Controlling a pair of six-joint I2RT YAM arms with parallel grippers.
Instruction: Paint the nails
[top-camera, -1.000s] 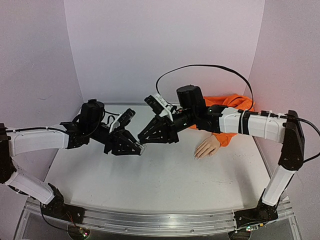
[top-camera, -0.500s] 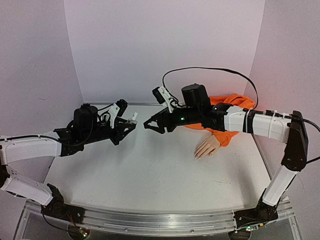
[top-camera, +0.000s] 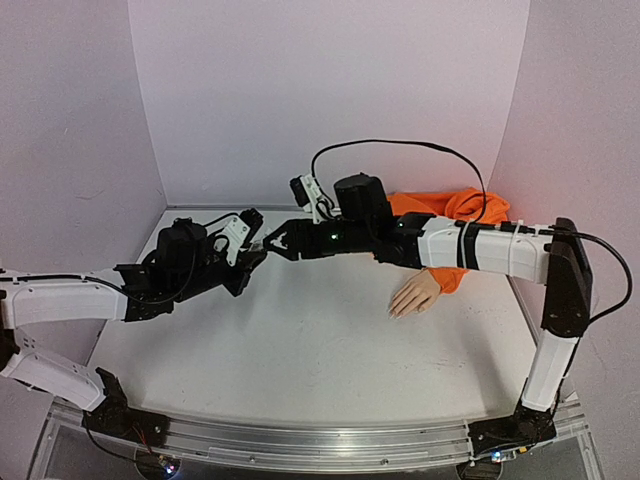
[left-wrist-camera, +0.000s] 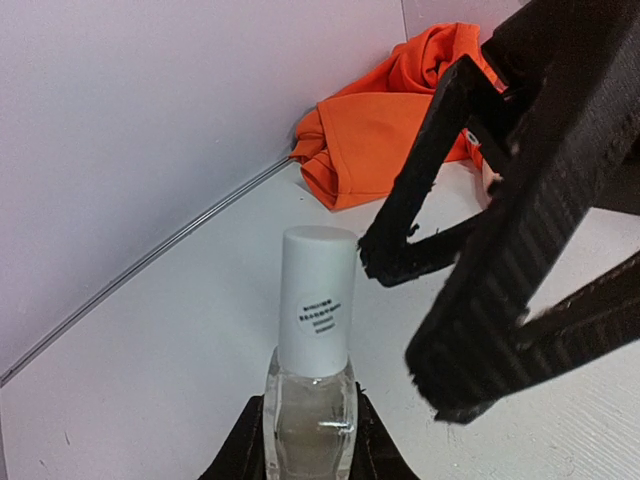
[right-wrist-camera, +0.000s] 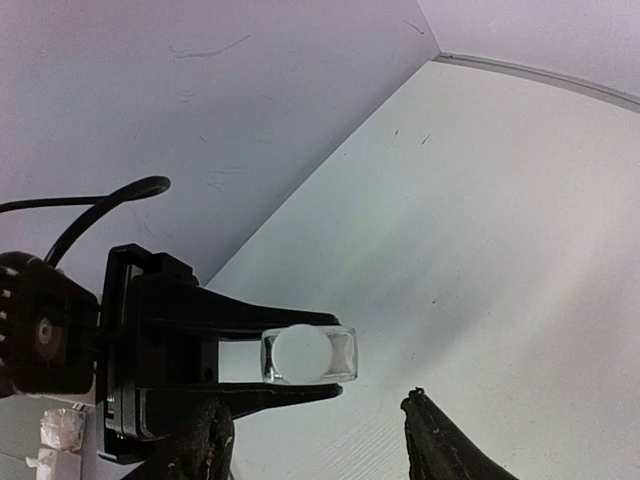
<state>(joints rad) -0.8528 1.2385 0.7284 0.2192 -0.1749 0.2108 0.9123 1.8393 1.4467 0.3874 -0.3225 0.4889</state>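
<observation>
Right gripper (top-camera: 272, 243) moved left, jaws spread. Left gripper (top-camera: 255, 252) pinches the bottle (left-wrist-camera: 311, 405). Mannequin hand (top-camera: 416, 296) lies right on table (top-camera: 300, 350), well apart. Bottle clear, contents look colourless, white cap (left-wrist-camera: 318, 290) on. Nails (top-camera: 394, 312) at hand's near tips.

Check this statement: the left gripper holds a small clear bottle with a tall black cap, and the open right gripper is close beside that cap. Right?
Not quite: the tall cap is white, not black, as the left wrist view shows. Otherwise yes: the left gripper holds the small clear bottle, with the open right gripper close beside that cap.
</observation>
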